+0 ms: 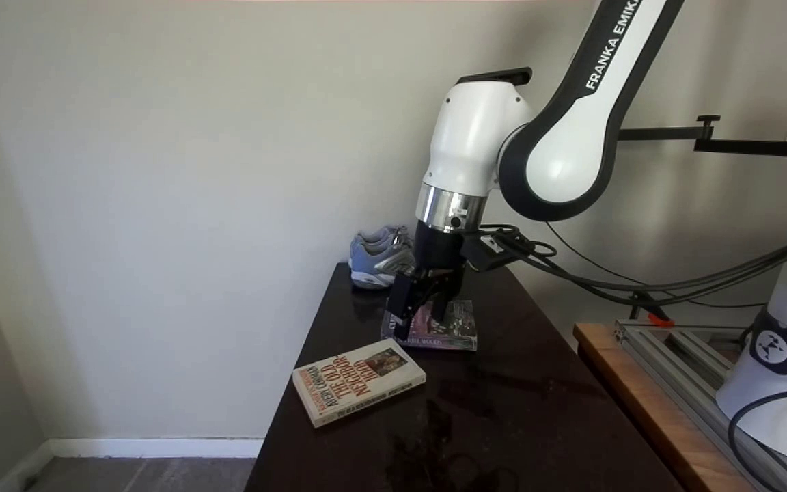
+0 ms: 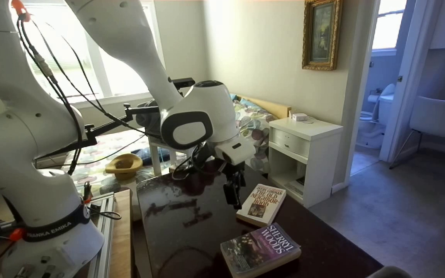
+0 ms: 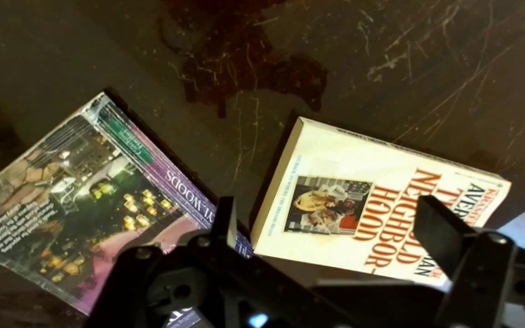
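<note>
My gripper (image 3: pixel 326 209) is open above the dark table, its jaws wide apart with nothing between them. In the wrist view a cream paperback with red lettering (image 3: pixel 326 155) lies below the gap, partly covered by the right-hand finger (image 3: pixel 442 232). A purple and green paperback (image 3: pixel 107 196) lies flat to the left, one corner behind the left-hand finger (image 3: pixel 224 218). Both exterior views show the cream book (image 1: pixel 359 379) and the purple book (image 2: pixel 259 249) side by side. From the exterior the gripper (image 1: pixel 421 326) hangs close to them; I cannot tell whether a fingertip touches either.
A blue-grey shoe (image 1: pixel 374 263) stands at the table's far end against the wall in an exterior view. The dark table (image 1: pixel 537 417) is narrow, with a wooden bench (image 1: pixel 673 410) bearing the robot base alongside. A white nightstand (image 2: pixel 319 154) stands past the table edge.
</note>
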`<control>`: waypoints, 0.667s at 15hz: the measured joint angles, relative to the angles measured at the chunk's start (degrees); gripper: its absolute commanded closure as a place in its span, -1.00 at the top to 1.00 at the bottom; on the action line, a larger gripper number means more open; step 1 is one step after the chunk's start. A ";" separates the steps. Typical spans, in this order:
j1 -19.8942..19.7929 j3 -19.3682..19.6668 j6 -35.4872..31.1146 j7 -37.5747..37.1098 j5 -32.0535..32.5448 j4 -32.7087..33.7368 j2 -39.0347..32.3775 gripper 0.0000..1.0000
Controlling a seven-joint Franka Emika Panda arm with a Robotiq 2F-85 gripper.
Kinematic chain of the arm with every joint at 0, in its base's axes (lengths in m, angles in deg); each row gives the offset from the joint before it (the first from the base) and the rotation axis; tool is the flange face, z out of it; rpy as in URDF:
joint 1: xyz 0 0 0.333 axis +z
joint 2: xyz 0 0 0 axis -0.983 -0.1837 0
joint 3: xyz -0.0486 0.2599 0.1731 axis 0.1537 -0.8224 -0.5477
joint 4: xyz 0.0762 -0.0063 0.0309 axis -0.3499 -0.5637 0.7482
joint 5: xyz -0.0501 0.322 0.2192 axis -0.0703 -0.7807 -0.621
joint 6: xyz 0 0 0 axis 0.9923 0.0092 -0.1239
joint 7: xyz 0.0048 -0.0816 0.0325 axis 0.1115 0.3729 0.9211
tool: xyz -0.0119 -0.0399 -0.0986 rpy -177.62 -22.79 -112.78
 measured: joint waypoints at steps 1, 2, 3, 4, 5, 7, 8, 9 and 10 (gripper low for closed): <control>2.32 2.39 1.17 3.57 -0.95 0.56 0.26 1.00; 6.64 6.77 2.01 7.00 -1.85 1.10 0.58 1.00; 11.02 11.11 2.72 9.72 -2.28 1.70 0.89 1.00; 15.14 15.07 3.42 11.74 -2.34 2.34 1.08 1.00; 19.05 18.72 3.85 13.27 -2.34 2.93 1.16 1.00; 25.66 24.52 4.32 15.00 -2.34 3.98 1.09 1.00; 28.21 26.48 4.58 15.49 -2.34 4.41 1.01 1.00; 30.29 27.93 4.93 15.85 -2.34 4.84 0.84 1.00; 32.16 29.10 5.49 16.12 -2.34 5.37 0.54 1.00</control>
